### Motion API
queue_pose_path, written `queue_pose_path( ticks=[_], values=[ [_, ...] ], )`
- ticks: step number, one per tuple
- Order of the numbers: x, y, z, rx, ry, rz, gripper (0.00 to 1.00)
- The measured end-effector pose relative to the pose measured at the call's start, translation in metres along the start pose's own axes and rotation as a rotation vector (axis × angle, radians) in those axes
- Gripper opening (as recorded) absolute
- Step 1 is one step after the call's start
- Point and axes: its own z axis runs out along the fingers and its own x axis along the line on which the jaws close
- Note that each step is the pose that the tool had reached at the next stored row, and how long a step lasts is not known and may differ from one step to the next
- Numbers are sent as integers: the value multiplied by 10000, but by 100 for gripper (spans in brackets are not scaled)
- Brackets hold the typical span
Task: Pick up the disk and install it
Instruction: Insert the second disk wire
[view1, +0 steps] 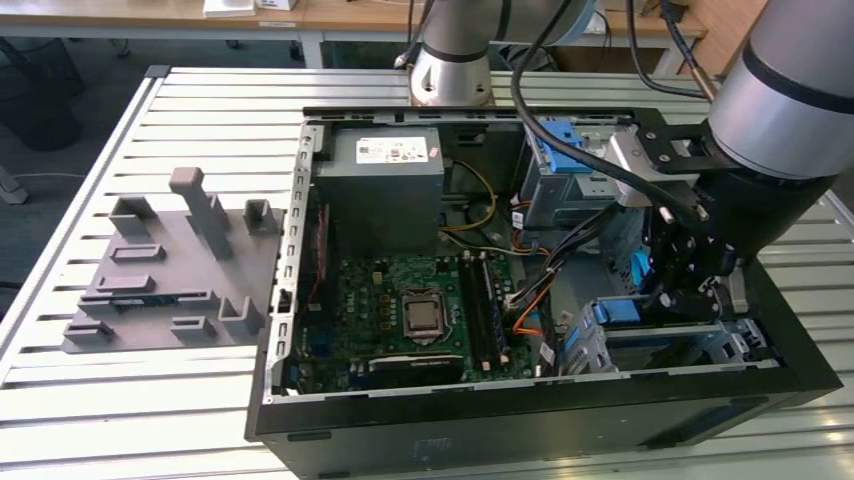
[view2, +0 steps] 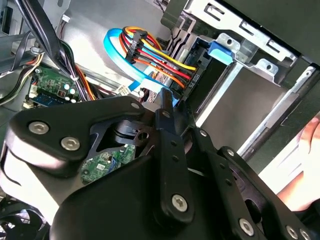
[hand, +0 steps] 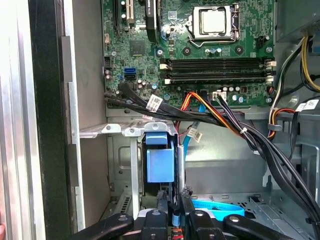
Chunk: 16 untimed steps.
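Our gripper is pinched nearly shut on the disk's thin edge; we hold it upright, inside the case's drive cage, presumably to slide into the bay.

I see matt black metal gripper links, blue glossy plastic latch, dull grey sheet-metal drive cage, green board, ribbed silvery metal table.
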Motion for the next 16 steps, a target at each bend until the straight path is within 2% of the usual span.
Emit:
queue_pose_path(
  ticks=[8, 12, 14, 15, 16],
  values=[
    [1, -1, -24, -1, -17, 2, 24],
    [3, -2, -36, -2, -72, 5, 24],
    [5, -2, -37, -3, -85, 6, 22],
    [6, -3, -35, -4, -95, 6, 16],
    [7, -5, -34, -4, -110, 7, 16]
  ],
)
